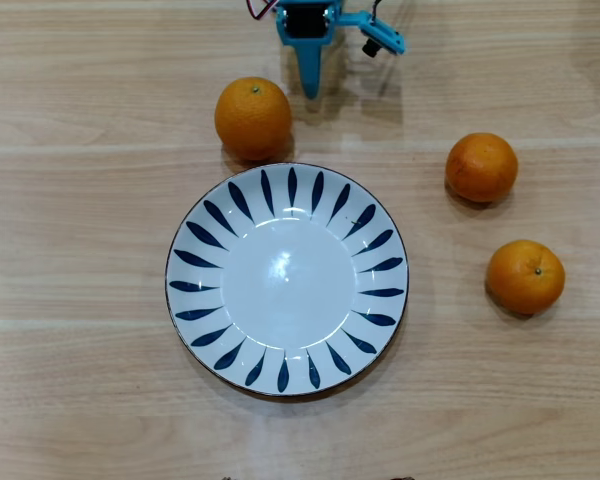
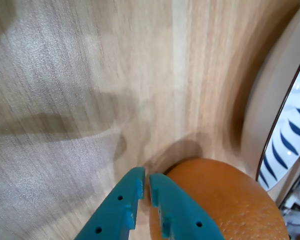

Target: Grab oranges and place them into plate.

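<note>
Teal two-finger gripper (image 2: pixel 144 186) nearly pressed together, empty, near table's far edge beside largest round orange (image 1: pixel 253 118); white blue-leaf ceramic plate (image 1: pixel 286 375) held nothing.

Bright overhead; wrist view mostly sharp.

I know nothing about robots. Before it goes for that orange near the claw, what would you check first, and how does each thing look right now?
1. Plate empty, ready to receive fruit: ok.
2. All three oranges on the table, none on the plate: the larger orange, the upper right orange and the lower right orange in the overhead view: ok.
3. Gripper holding nothing: ok.
4. Jaws wide enough for an orange: not ok, nearly closed.
5. Gripper lined up over the larger orange: not ok, beside it.
</note>
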{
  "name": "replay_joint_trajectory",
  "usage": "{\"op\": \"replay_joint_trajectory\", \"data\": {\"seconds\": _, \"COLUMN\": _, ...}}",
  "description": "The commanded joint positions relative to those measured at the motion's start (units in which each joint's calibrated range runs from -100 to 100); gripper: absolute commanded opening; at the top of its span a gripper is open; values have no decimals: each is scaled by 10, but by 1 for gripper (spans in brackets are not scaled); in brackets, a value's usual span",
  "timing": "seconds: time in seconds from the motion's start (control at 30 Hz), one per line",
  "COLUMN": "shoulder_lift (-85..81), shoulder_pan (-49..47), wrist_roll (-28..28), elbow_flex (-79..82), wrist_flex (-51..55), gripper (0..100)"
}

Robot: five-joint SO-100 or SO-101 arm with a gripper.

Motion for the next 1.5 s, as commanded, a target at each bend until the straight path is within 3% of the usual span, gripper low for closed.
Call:
{"op": "replay_joint_trajectory", "data": {"seconds": 0.0, "shoulder_lift": -6, "shoulder_pan": 12, "wrist_roll": 3, "elbow_flex": 3, "wrist_flex": 3, "gripper": 2}}
{"op": "replay_joint_trajectory", "data": {"seconds": 0.17, "shoulder_lift": -6, "shoulder_pan": 10, "wrist_roll": 0, "elbow_flex": -17, "wrist_flex": 9, "gripper": 2}}
{"op": "replay_joint_trajectory", "data": {"seconds": 0.53, "shoulder_lift": 9, "shoulder_pan": 14, "wrist_roll": -1, "elbow_flex": -225, "wrist_flex": 141, "gripper": 2}}
{"op": "replay_joint_trajectory", "data": {"seconds": 1.0, "shoulder_lift": 282, "shoulder_pan": 6, "wrist_roll": -5, "elbow_flex": -413, "wrist_flex": 133, "gripper": 2}}
{"op": "replay_joint_trajectory", "data": {"seconds": 1.2, "shoulder_lift": 347, "shoulder_pan": 13, "wrist_roll": -87, "elbow_flex": -476, "wrist_flex": 132, "gripper": 2}}
{"op": "replay_joint_trajectory", "data": {"seconds": 1.47, "shoulder_lift": 402, "shoulder_pan": 14, "wrist_roll": -250, "elbow_flex": -540, "wrist_flex": 143, "gripper": 2}}
